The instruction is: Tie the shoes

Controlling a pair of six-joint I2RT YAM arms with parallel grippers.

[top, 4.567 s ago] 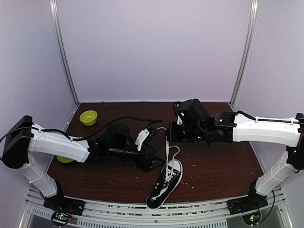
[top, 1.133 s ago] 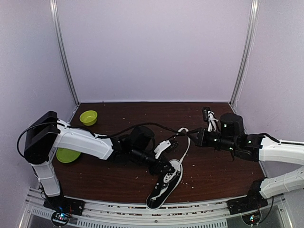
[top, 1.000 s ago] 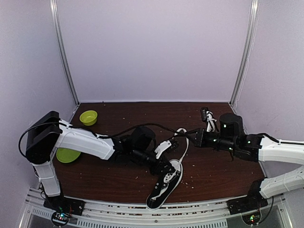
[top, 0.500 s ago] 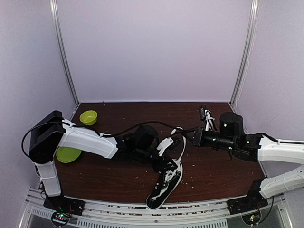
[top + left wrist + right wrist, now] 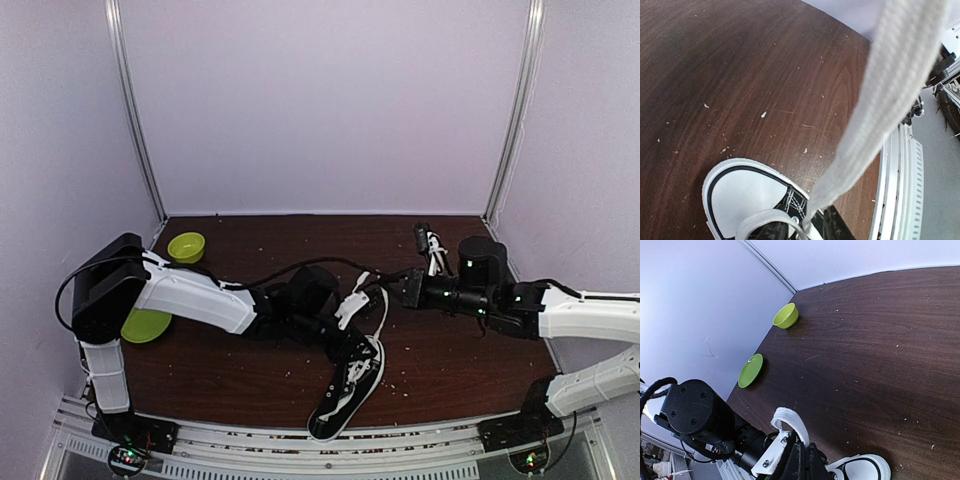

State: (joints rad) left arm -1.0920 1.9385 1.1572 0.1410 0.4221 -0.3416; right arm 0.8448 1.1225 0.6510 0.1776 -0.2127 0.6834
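Note:
The black sneaker (image 5: pixel 348 386) with white sole lies near the table's front edge, heel toward the front rail. My left gripper (image 5: pixel 355 338) hovers right over the toe end of its lacing. Its dark fingers (image 5: pixel 836 229) stand apart in the left wrist view, and a white lace (image 5: pixel 880 100) runs up between them from an eyelet, taut and close to the lens. My right gripper (image 5: pixel 397 287) is a little behind and to the right of the shoe, shut on a loop of white lace (image 5: pixel 792 421) that arches just past its fingertips (image 5: pixel 812 460).
A green bowl (image 5: pixel 186 247) stands at the back left and a green plate (image 5: pixel 145 325) lies beside the left arm's upright link. The metal front rail (image 5: pixel 900 175) runs close to the shoe's heel. Crumbs dot the brown table (image 5: pixel 450 350).
My left gripper has slid right onto the shoe and its fingers have parted. The right gripper has drawn slightly left and back with the lace loop in it. The shoe has barely shifted.

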